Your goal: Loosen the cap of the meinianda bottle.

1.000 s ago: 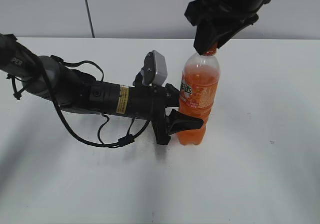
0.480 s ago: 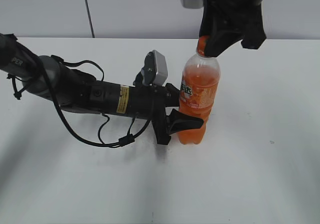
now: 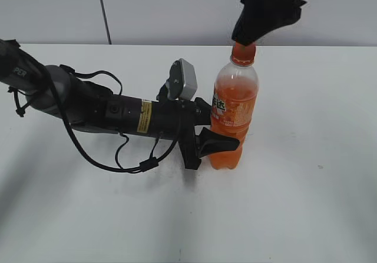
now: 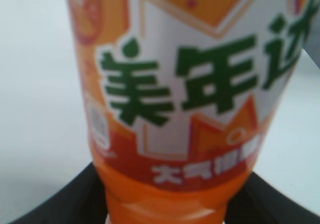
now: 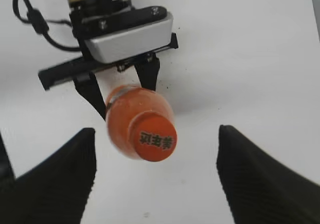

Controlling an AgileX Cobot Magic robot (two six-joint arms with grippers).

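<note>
Bottle clamped low, cap sitting free under the spread upper claw.

The meinianda bottle (image 3: 234, 115) is standing upright on the white table (image 3: 306, 204). The left gripper (image 3: 213, 135) is squeezing its ridged lower body from the left side. The right gripper (image 5: 156, 171) is hovering just above the cap (image 5: 151, 143), jaws wide apart, gripping nothing, the cap lying between them untouched.

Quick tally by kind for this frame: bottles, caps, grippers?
Bottles: 1, the bottle, upright on the table.
Caps: 1, the cap, on the bottle's neck.
Grippers: 2, the left gripper shut on the bottle's body, and the right gripper open above the cap.
Total: 4
</note>
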